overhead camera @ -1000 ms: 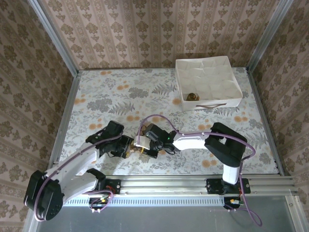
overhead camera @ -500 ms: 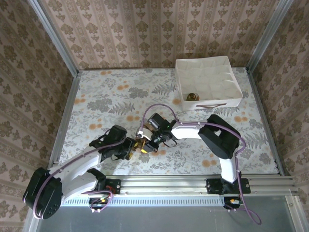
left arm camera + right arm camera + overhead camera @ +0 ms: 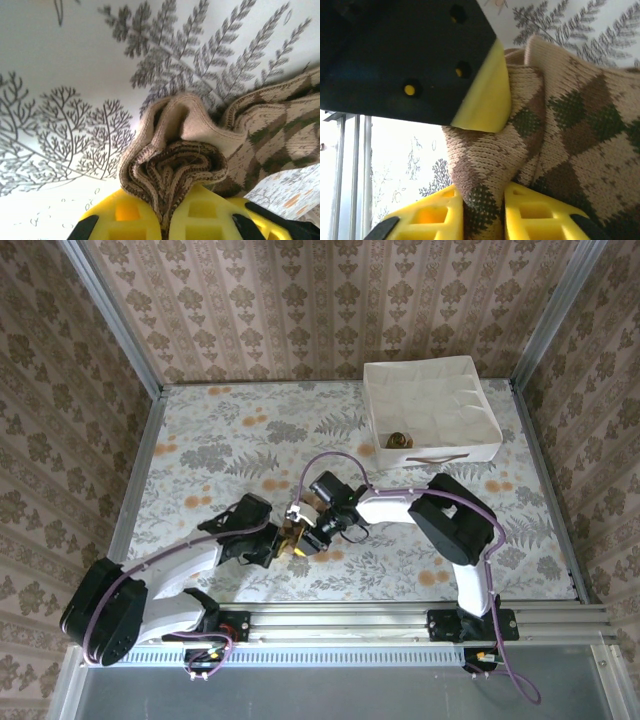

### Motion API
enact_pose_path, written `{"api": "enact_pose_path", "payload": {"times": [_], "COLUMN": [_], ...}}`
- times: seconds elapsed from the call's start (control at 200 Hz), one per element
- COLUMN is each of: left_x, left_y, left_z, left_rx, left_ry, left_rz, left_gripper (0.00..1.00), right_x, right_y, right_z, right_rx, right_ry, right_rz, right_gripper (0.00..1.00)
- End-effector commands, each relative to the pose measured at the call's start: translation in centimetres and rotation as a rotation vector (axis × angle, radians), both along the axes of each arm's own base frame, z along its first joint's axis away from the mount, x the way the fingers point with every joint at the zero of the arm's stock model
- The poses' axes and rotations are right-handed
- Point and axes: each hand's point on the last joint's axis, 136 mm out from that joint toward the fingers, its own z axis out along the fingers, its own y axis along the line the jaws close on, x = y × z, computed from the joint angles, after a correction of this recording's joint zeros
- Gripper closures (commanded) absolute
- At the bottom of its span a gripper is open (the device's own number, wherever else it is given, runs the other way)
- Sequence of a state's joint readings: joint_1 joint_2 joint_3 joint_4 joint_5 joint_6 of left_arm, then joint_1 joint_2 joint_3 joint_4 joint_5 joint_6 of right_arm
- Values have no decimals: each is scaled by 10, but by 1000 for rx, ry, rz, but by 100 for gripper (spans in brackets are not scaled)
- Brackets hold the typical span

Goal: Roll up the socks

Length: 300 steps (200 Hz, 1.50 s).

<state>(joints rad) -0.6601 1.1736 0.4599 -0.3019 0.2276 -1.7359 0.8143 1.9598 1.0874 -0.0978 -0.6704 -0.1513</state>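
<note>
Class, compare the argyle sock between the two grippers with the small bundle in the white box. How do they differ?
The argyle sock lies on the floral table; the bundle sits in a compartment of the white box. The sock is only partly rolled, its tail loose; the bundle is a compact ball. The left gripper pinches the sock; nothing touches the bundle. Both look brownish.

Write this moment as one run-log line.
left gripper: shut on argyle sock fold | right gripper: same sock between its fingers | box: small brown bundle inside
</note>
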Motion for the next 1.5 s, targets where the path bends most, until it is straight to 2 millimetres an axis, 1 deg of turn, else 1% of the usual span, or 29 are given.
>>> {"api": "enact_pose_path", "payload": {"times": [0.0, 0.045, 0.09, 0.125, 0.175, 0.225, 0.325, 0.51, 0.605, 0.785, 0.935, 1.055, 1.125, 1.17, 1.27, 1.36, 1.39, 1.41, 1.495], "left_x": [-72, -74, -75, -75, -72, -72, -68, -64, -62, -59, -58, -57, -56, -55, -53, -46, -44, -42, -33], "left_y": [48, 51, 54, 54, 52, 50, 46, 40, 39, 39, 38, 37, 36, 36, 34, 32, 32, 32, 33], "left_z": [-36, -32, -28, -24, -21, -19, -18, -20, -21, -22, -21, -22, -21, -20, -18, -12, -9, -6, 5], "left_rx": [215, 233, 247, 253, 250, 246, 243, 234, 232, 222, 218, 212, 209, 206, 198, 183, 180, 177, 161], "left_ry": [323, 333, 342, 346, 344, 353, 358, 373, 375, 370, 364, 362, 358, 355, 344, 306, 292, 278, 208], "left_rz": [22, 29, 38, 43, 49, 55, 55, 39, 34, 33, 26, 27, 24, 24, 18, 6, 2, 0, -3], "left_gripper": [100, 100, 100, 100, 100, 100, 100, 100, 100, 100, 100, 100, 100, 100, 100, 100, 100, 97, 74], "right_x": [-6, -3, 3, 4, 2, -3, -19, -33, -33, -34, -29, -26, -24, -22, -19, -18, -19, -20, -26], "right_y": [-35, -31, -29, -27, -24, -21, -14, 8, 15, 24, 27, 26, 24, 23, 18, 12, 10, 9, 3], "right_z": [-18, 1, 19, 33, 46, 50, 47, 48, 44, 35, 28, 14, 7, 4, -2, -5, -6, -7, -11], "right_rx": [-149, -107, -87, -70, -68, -91, -135, -170, -203, -219, -252, -298, -318, -329, -356, -365, -366, -364, -349], "right_ry": [-143, -304, -479, -581, -673, -730, -848, -974, -1029, -1044, -1067, -1070, -1065, -1061, -1050, -1022, -1010, -1001, -918], "right_rz": [-43, -33, -51, -48, -32, -9, 45, 102, 131, 179, 192, 207, 207, 200, 172, 151, 147, 146, 147], "right_gripper": [69, 66, 59, 57, 56, 55, 54, 53, 53, 56, 57, 59, 63, 67, 86, 100, 100, 100, 100]}}
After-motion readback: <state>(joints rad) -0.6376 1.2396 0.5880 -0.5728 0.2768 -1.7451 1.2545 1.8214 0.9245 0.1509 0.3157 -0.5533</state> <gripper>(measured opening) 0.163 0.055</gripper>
